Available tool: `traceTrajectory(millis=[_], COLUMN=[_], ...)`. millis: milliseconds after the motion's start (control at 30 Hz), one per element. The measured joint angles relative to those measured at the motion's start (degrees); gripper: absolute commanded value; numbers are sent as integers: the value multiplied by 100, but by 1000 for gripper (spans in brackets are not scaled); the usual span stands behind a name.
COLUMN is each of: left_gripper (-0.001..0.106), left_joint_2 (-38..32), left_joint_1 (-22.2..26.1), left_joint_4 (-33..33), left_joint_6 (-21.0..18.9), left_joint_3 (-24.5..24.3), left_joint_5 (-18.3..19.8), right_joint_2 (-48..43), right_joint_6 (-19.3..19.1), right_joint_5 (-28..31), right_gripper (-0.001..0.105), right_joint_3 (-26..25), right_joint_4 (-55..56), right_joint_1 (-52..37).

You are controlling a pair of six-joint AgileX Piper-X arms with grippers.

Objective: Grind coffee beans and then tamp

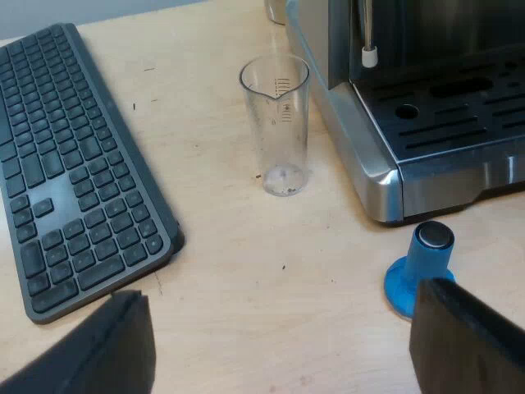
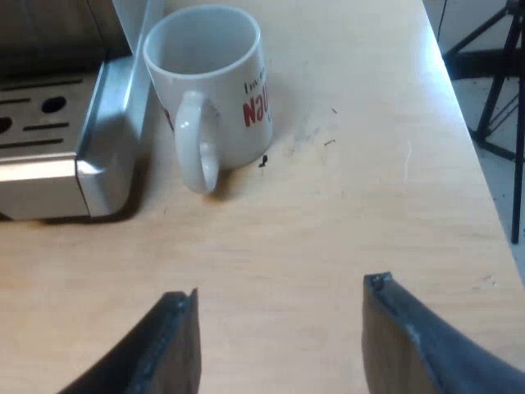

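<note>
Left gripper point(image 1: 280, 294): two fingers point(image 1: 115, 349), matte black, broad flat slabs with squared tips and straight edges. Surfaces plain and even in tone.

Right gripper point(image 2: 280, 289): two fingers point(image 2: 410, 345), black going to dark grey where light strikes. Wedge-shaped, narrowing toward angular tips. Pale scuffing along the tip edges. Inner faces flat and smooth.

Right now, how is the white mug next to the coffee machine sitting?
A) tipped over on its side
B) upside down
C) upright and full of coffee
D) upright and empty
D: the mug stands upright on the table beside the espresso machine, with its mouth up and only bare white inside.
</note>
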Motion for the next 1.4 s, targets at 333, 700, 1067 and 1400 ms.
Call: traceTrajectory(millis=[333, 700, 1067, 1400], left_gripper=[66, 66, 66, 66], left_joint_2=[0, 0, 0, 0], left_joint_1=[0, 0, 0, 0], left_joint_4=[0, 0, 0, 0], left_joint_6=[0, 49, 262, 262], left_joint_3=[0, 0, 0, 0], left_joint_5=[0, 0, 0, 0], right_joint_2=[0, 0, 0, 0], right_joint_6=[38, 38, 38, 38], right_joint_5=[0, 0, 0, 0], right_gripper=[47, 47, 47, 47], right_joint_3=[310, 310, 310, 310], right_joint_4=[0, 0, 0, 0], right_joint_1=[0, 0, 0, 0])
